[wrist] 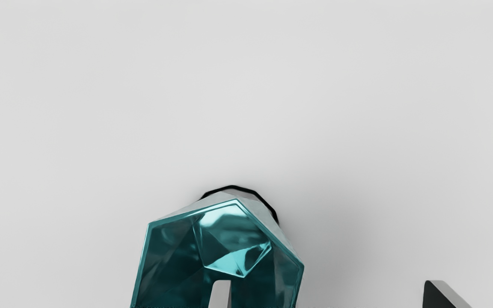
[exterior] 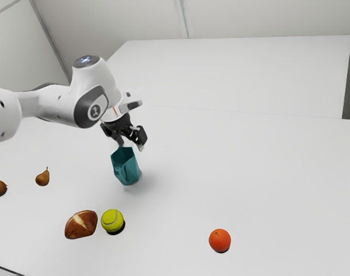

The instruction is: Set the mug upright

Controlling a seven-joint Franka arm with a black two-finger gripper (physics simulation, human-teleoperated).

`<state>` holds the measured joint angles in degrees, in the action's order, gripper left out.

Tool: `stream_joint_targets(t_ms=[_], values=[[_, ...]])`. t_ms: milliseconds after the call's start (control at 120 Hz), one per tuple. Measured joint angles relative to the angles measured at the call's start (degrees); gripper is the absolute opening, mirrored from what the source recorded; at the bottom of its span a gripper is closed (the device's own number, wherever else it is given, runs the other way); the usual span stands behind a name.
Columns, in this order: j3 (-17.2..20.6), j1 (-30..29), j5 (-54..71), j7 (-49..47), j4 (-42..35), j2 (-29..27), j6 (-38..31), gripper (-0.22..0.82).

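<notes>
Mug [exterior: 127, 167] left of frame centre, near upright, open end up. Fingers [exterior: 141, 136] apart, likely for rim grip or release.

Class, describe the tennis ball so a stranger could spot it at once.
On the white table, find the teal mug under the gripper. Nearer the exterior camera, beside the brown bread roll, sits the tennis ball. Its yellow-green skin and curved seam set it apart from the bread and the orange.
</notes>
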<state>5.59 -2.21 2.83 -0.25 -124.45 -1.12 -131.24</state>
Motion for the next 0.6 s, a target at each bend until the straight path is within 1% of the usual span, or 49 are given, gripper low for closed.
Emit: stream_joint_targets(t_ms=[108,233,442,600], values=[[0.70,0.11,-0.15,0.04,4.55,-0.48,3.52,0.51],[1.37,0.63,-1.38,0.06,11.29,-0.36,10.40,0.55],[1.60,2.10,-2.85,0.09,23.01,0.53,23.33,0.57],[1.87,2.90,-3.09,0.10,29.10,0.93,30.94,0.58]])
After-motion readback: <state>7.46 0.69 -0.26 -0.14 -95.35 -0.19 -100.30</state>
